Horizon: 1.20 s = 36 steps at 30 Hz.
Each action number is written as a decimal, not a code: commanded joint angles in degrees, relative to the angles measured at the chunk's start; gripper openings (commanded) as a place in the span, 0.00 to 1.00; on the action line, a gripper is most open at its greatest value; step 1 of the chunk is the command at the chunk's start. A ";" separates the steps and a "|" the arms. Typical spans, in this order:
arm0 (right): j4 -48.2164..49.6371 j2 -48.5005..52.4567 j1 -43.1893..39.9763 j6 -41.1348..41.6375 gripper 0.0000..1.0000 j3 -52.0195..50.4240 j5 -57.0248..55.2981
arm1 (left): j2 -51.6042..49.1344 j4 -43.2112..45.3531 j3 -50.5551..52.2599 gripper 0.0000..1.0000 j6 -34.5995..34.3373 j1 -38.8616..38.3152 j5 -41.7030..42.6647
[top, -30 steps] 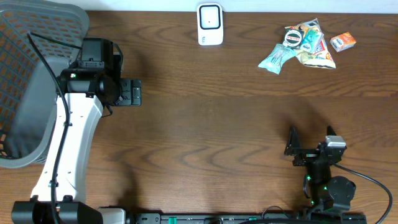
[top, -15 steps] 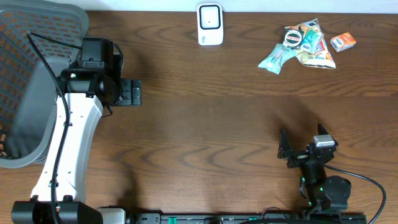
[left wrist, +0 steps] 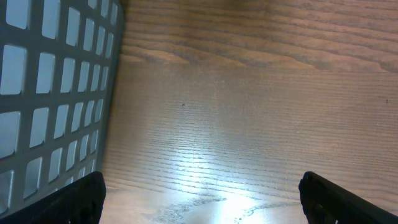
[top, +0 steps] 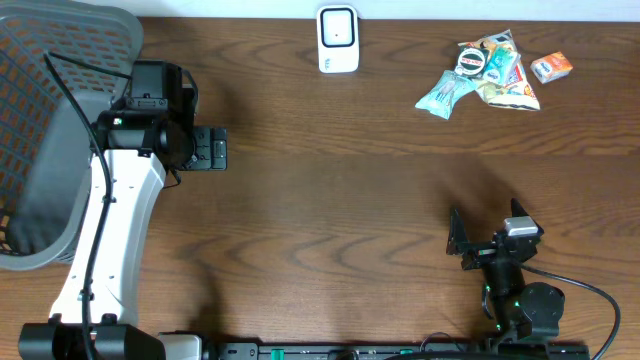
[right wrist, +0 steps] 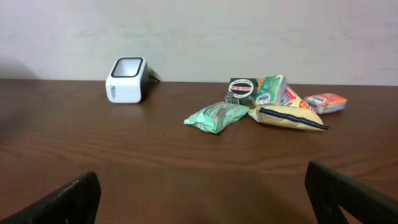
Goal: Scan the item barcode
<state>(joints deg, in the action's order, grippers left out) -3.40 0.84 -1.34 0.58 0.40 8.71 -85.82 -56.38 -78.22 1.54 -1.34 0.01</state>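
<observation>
Seen from overhead, the white barcode scanner [top: 338, 38] is standing at the 12 o'clock edge of the wooden desk [top: 330, 200], with its window facing up. The items to scan are lying in a loose pile toward 2 o'clock, well apart from the scanner. A green packet [top: 447, 92] is resting at the pile's 9 o'clock side and touching a yellow bag [top: 508, 94]. A round black-labelled pack [top: 472, 61] and a teal packet [top: 506, 68] are sitting behind them, and a small orange box [top: 551, 67] is lying just beside the pile at 3 o'clock.

The left tool [top: 212, 150] is hanging over bare wood toward 10 o'clock, pointing almost straight down, with its fingers standing wide apart and gripping nothing. In its wrist view the wall of a grey mesh basket [left wrist: 56, 93] is showing close at 9 o'clock; from overhead the basket is filling the desk's 9 o'clock end.

The right tool [top: 487, 230] is hanging above the desk near 4 o'clock, well apart from the pile, with its fingers also spread wide on nothing. Its camera is looking along the desk at the scanner toward 11 o'clock and the pile toward 1 o'clock
</observation>
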 commanded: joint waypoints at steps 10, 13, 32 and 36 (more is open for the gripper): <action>-0.26 -0.52 0.48 -0.85 0.99 -0.09 -0.63 | -0.33 -0.07 0.37 0.98 0.37 -0.02 -0.52; -0.26 -0.52 0.48 -0.85 0.99 -0.09 -0.63 | -0.33 -0.07 0.37 0.98 0.35 -0.02 -0.52; -0.26 -0.52 0.48 -0.85 0.99 -0.09 -0.63 | -0.42 -6.01 0.37 0.98 -0.83 0.02 0.52; -0.26 -0.52 0.48 -0.85 0.99 -0.09 -0.63 | 0.00 -2.54 1.84 0.98 -1.79 -0.04 7.61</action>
<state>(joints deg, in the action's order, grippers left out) -3.40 0.84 -1.34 0.56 0.40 8.64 -85.82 -59.99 -78.02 0.97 -1.34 1.93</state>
